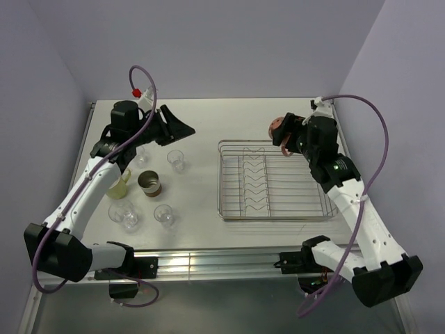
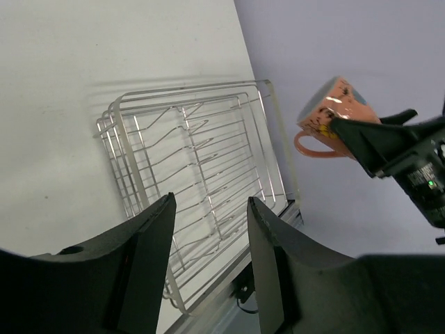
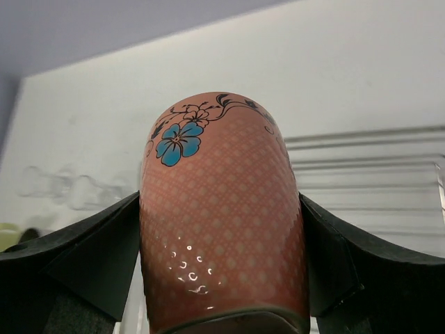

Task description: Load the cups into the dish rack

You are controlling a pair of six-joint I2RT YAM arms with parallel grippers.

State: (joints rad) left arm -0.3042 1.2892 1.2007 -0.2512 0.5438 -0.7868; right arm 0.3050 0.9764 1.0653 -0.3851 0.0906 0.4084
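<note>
Pink-terracotta with a blue flower painted on it: that's the mug (image 3: 220,202) the right gripper (image 1: 289,133) has clamped between its two black fingers (image 3: 97,264), one on each side of the body. The mug is tilted and up in the air over the far edge of the dish rack (image 1: 292,182), not touching the wires (its handle loop shows clearly from the other arm's camera).

The rack itself is chrome wire with a zigzag row of dividers down the middle. It sits on the right half of the white table (image 1: 201,233) with nothing in it as far as I can see.

On the other side, the left gripper (image 2: 208,243) is spread apart with nothing between its fingers. It's raised above the far left part of the table and pointed across at the rack.

The rest of the cups stand on the table to the left of the rack:
- a pale yellow-green mug (image 1: 120,185)
- a brown metallic cup (image 1: 149,184) just beside it
- clear tumblers (image 1: 176,160) scattered around them, a couple near the front and one half hidden behind the left arm
</note>
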